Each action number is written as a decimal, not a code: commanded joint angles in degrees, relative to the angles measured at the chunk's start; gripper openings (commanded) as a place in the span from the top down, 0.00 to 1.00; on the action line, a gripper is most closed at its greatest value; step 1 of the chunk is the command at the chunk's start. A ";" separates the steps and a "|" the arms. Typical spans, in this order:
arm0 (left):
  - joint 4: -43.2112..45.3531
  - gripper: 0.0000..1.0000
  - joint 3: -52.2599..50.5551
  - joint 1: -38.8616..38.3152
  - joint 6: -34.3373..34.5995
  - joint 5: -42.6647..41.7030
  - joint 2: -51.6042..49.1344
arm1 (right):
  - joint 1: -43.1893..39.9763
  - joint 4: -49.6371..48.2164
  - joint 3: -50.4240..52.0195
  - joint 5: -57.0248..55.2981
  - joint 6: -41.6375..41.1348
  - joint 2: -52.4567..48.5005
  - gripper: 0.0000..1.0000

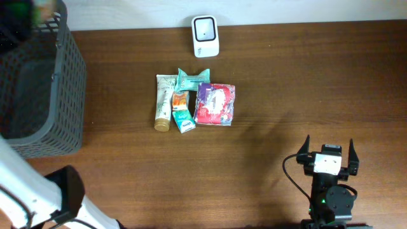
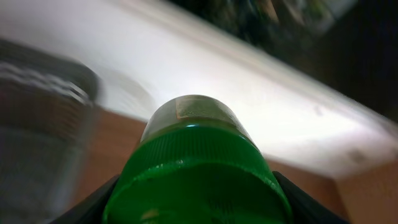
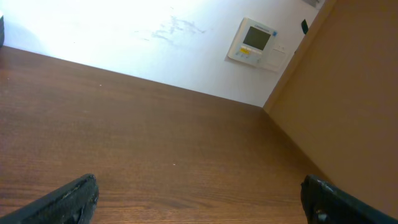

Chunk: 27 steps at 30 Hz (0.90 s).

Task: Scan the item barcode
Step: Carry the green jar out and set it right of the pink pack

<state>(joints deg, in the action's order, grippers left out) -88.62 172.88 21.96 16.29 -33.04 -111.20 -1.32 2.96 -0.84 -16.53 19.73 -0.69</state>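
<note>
— Now, where is the item?
— At the left end of the table (image 1: 286, 83), beside the grey basket (image 1: 38, 95). The left gripper (image 2: 199, 208) is clamped on the green bottle (image 2: 196, 124).
— Its appearance?
— Ribbed green cap, rounded translucent green body. The label is too blurred to read.
— And the right gripper (image 1: 329, 143)?
— Jaws wide apart, holding nothing, at the table's near right.
</note>
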 commanded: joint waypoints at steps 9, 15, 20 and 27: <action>-0.70 0.37 -14.43 -28.94 0.37 23.37 -10.25 | -0.26 0.04 0.52 -0.66 -0.04 0.33 0.01; 4.85 0.37 -18.23 -37.99 0.37 17.22 -18.25 | -0.26 0.04 0.52 -0.66 -0.04 0.33 0.01; 11.17 0.34 -18.25 -47.78 0.39 17.18 -22.95 | -0.26 0.04 0.52 -0.66 -0.04 0.33 0.01; 14.08 0.32 -18.34 -59.30 0.37 27.87 -30.58 | -0.26 0.04 0.52 -0.66 -0.04 0.33 0.01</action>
<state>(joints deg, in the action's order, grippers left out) -74.87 154.23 -34.09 16.51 -10.44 -137.80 -1.32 2.96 -0.84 -16.53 19.68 -0.69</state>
